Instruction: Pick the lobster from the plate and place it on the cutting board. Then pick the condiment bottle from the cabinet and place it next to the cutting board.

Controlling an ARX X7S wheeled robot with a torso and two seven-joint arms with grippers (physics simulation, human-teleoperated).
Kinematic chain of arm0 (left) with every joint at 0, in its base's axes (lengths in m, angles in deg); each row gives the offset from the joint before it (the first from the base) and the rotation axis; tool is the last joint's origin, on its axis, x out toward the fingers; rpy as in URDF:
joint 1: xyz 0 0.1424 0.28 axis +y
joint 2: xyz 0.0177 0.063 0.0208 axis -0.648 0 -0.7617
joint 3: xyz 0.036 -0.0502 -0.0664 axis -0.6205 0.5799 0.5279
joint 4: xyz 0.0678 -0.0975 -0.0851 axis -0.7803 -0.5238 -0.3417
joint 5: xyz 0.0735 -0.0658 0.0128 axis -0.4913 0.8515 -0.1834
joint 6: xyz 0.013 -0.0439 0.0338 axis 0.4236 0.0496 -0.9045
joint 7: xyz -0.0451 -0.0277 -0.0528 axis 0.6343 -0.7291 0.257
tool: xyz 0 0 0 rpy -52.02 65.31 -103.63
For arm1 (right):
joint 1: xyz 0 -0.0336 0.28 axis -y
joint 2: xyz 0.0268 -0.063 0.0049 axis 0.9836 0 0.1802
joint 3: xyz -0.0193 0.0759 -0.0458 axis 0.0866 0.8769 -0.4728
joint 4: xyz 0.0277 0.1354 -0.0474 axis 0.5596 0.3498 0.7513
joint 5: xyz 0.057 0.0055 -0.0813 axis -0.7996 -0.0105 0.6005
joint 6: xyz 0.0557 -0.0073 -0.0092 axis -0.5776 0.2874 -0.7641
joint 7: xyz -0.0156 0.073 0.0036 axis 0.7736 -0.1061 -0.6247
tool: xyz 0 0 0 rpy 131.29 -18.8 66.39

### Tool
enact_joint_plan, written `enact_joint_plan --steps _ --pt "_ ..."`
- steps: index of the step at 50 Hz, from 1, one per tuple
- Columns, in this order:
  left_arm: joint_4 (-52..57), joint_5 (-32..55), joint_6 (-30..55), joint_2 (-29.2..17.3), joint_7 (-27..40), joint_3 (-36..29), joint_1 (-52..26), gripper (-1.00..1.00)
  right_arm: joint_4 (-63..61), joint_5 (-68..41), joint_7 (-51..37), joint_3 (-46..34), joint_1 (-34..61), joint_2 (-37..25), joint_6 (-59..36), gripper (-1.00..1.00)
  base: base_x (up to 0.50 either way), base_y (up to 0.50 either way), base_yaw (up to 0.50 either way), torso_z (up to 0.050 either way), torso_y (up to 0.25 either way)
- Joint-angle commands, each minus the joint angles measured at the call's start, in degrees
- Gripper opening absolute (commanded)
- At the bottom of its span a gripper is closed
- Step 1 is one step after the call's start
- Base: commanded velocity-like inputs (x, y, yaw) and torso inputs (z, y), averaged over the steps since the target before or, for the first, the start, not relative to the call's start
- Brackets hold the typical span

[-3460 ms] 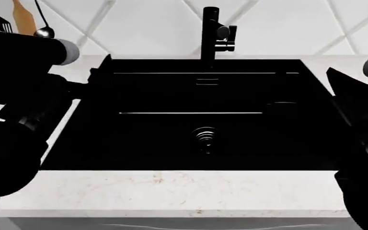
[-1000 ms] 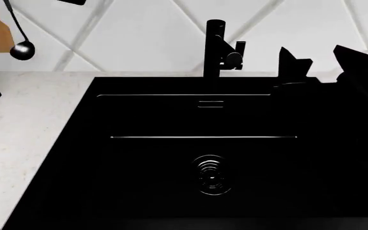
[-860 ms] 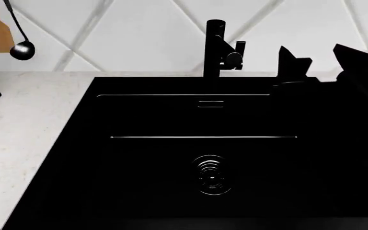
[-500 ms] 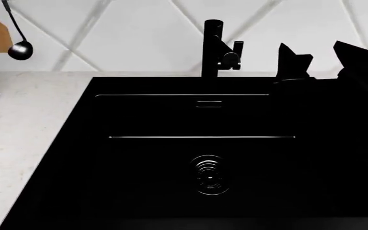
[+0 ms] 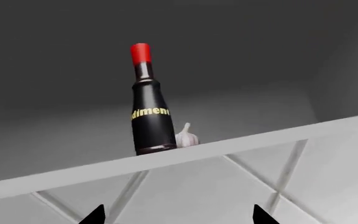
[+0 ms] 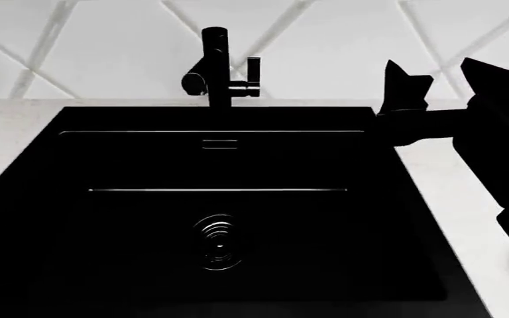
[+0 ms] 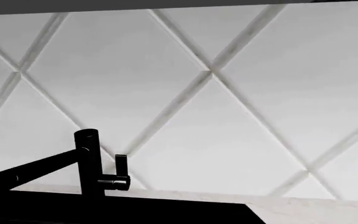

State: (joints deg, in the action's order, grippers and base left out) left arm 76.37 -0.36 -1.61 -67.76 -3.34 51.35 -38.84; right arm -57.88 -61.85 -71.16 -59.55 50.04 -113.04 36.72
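Below the condiment bottle (image 5: 149, 107), left gripper (image 5: 175, 215) spread, empty.

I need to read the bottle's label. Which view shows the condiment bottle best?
The left wrist view: the condiment bottle stands upright in the cabinet beside a garlic bulb, its lettering partly readable. The head and right wrist views show nothing of it.

The right end effector (image 6: 437, 83) is all black, with pointy fingers and a thick black arm behind; two small black tips (image 5: 95, 215) show, the left end effector's
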Motion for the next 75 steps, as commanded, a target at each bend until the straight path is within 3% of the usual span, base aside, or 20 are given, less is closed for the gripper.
enact_joint_plan --steps 1,25,32,44,57,75 --pt "-0.02 0.06 -0.65 -0.44 -0.03 -0.47 0.37 1.0 -0.17 -0.26 0.12 -0.03 -0.08 -0.25 0.02 1.0 0.23 -0.41 0.0 0.0 0.0" --pt "0.0 0.49 -1.72 -1.09 0.47 -1.61 0.46 1.0 -0.14 0.52 0.2 -1.22 1.03 0.04 -0.99 1.0 0.07 -0.03 0.0 0.0 0.0" --pt "-1.72 -1.25 -1.79 -0.25 -0.53 -3.44 -3.07 1.0 0.56 1.01 -0.11 -2.17 1.98 0.91 -1.54 1.0 0.0 0.0 0.0 0.0 0.0" --pt "-10.03 -16.14 -5.16 1.81 -11.27 -12.41 -14.54 1.0 0.6 0.0 -0.7 -2.6 2.95 0.54 -2.14 1.0 0.0 0.0 0.0 0.0 0.0" --pt "-22.62 -26.74 -8.83 4.68 -16.32 -20.17 -23.54 1.0 0.26 -0.88 0.12 -3.05 3.6 -0.49 -3.31 1.0 0.0 0.0 0.0 0.0 0.0" --pt "-44.86 -40.31 -19.52 9.71 -25.69 -29.54 -30.23 1.0 1.57 -0.88 1.29 -5.53 6.39 0.72 -5.9 1.0 0.0 0.0 0.0 0.0 0.0"
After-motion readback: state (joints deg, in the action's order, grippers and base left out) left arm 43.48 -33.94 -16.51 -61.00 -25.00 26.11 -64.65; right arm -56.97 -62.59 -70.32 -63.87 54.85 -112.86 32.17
